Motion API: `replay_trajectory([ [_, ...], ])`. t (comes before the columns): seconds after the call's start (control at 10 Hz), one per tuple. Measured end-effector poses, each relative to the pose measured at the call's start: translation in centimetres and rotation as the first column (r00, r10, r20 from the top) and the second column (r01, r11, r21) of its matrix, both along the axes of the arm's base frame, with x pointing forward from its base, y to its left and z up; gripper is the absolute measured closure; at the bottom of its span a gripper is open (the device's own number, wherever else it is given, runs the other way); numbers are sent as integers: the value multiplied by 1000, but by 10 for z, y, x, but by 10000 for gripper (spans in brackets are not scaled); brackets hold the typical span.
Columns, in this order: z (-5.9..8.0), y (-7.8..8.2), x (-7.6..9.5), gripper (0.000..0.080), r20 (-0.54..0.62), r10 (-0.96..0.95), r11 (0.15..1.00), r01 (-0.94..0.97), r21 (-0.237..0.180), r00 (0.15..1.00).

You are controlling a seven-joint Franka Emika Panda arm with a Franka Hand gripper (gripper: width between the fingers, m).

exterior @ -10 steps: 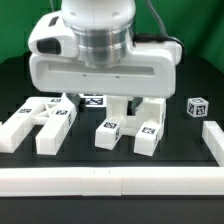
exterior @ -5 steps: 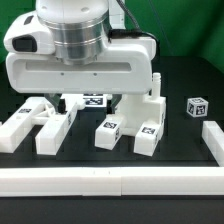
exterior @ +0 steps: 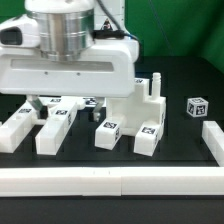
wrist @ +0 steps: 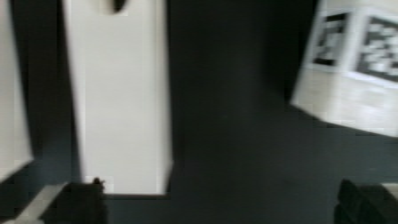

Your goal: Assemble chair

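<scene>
- White plastic chair parts (exterior: 148,135) lie loose on my black bench (exterior: 190,80).
- From the exterior view I see two long pieces (exterior: 55,127) toward that view's left and two short tagged legs (exterior: 108,132) in the middle. A blocky seat piece (exterior: 140,100) with pegs sits behind the legs, and a small tagged cube (exterior: 198,106) lies well apart toward the right.
- That view alone shows the white border rail (exterior: 110,180) along the near edge.
- The arm (exterior: 70,70) hangs over the long pieces, and the fingers show below its bulk from that camera.
- The wrist view also shows my gripper (wrist: 222,198). Its jaws are spread wide and hold nothing, above a long white part (wrist: 116,90), with a tagged white block (wrist: 356,65) off to one side.
</scene>
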State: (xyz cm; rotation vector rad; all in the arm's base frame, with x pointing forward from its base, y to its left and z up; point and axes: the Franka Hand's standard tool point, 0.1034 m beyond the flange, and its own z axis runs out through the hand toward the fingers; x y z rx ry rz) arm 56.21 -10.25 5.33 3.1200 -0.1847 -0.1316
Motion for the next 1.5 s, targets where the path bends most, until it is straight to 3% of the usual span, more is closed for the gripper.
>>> replay_trajectory([
  [0.5, -3, 1, -1, 150, -3, 5, 1000, -5, 1, 1000],
  [0.7, -15, -9, -17, 150, -4, -7, 1000, 7, -10, 1000],
  [1.5, -47, -20, -26, 150, -5, 8, 999, -8, -33, 1000],
])
